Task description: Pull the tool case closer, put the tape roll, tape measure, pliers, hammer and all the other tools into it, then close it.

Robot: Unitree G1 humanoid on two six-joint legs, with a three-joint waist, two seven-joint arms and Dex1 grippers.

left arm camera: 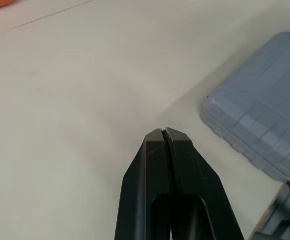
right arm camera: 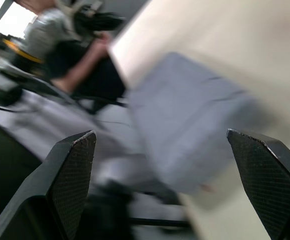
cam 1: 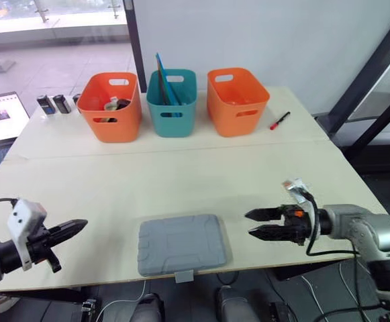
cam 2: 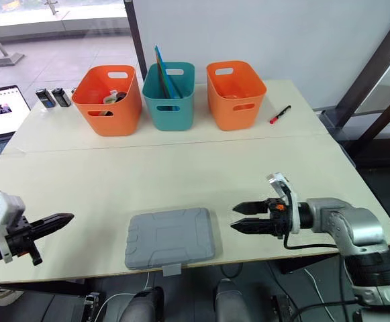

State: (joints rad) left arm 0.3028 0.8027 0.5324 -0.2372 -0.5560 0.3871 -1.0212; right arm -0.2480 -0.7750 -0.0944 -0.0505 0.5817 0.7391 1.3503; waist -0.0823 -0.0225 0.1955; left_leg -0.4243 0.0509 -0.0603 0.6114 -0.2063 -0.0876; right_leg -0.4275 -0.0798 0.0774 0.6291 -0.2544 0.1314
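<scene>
The closed grey tool case [cam 1: 181,243] lies at the table's [cam 1: 181,174] near edge. On its left, the left gripper [cam 1: 80,226] points inward, fingers pressed together. On its right, the right gripper [cam 1: 250,224] points toward it, fingers spread.

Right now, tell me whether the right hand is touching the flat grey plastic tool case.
Apart. The left eye view shows a strip of bare table between the right hand and the flat grey plastic tool case.
</scene>
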